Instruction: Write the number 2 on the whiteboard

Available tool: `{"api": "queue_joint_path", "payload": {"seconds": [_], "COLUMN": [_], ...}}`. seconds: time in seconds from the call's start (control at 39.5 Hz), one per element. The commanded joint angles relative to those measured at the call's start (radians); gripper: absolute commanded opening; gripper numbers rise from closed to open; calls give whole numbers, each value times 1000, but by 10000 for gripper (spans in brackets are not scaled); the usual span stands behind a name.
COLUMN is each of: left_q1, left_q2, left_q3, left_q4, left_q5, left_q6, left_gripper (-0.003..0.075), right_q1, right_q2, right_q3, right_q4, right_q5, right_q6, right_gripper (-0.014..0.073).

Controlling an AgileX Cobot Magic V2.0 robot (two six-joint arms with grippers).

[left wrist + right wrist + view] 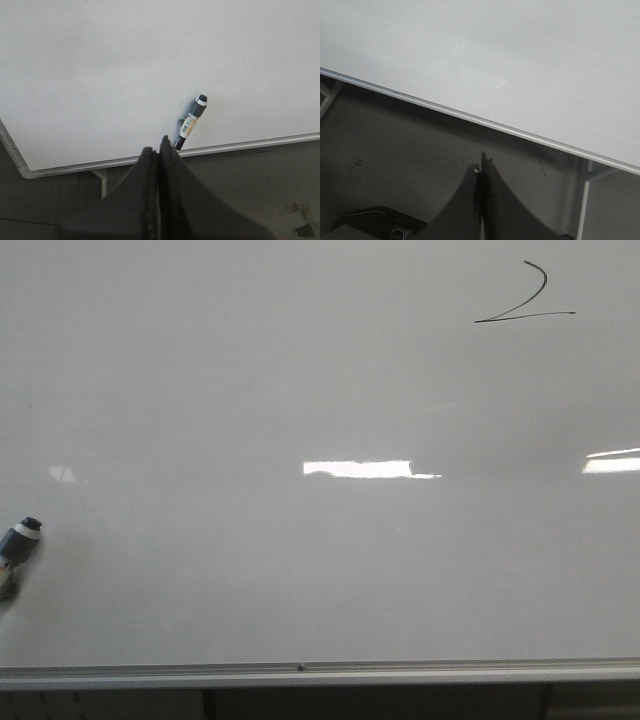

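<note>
A thin black number 2 [526, 302] is drawn near the far right of the whiteboard [300, 380]. A marker [19, 543] with a black cap lies on the board at its near left edge. The left wrist view shows that marker [191, 122] lying free near the silver rail [240, 146]. My left gripper [158, 150] is shut and empty, a little short of the marker's end and over the rail. My right gripper [482, 166] is shut on nothing, held over the dark floor outside the whiteboard [520, 55]. Neither gripper appears in the front view.
A silver rail [300, 672] runs along the board's near edge. Bright light reflections [360, 469] lie across the board's middle and right. Dark floor [380, 150] and a white frame leg [582, 205] lie past the board's edge.
</note>
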Motion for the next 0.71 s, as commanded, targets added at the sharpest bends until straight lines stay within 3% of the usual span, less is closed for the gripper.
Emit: {"api": "queue_joint_path", "payload": {"seconds": [0.0, 0.35, 0.68], "left_q1": [3, 3, 15], "left_q2": [1, -4, -240], "left_q3": [-24, -21, 47], "left_q4": [0, 0, 19], "left_q5": [-58, -63, -78], "left_q6": [-11, -11, -9], "left_gripper": [-20, -20, -20], "right_q1": [-7, -7, -7], "right_q2": [5, 5, 5], "right_q3": [-27, -27, -27], "right_q4": [-2, -2, -2], "right_q5": [-60, -60, -59], "right_q6": [1, 1, 1], "right_gripper": [-69, -69, -69]}}
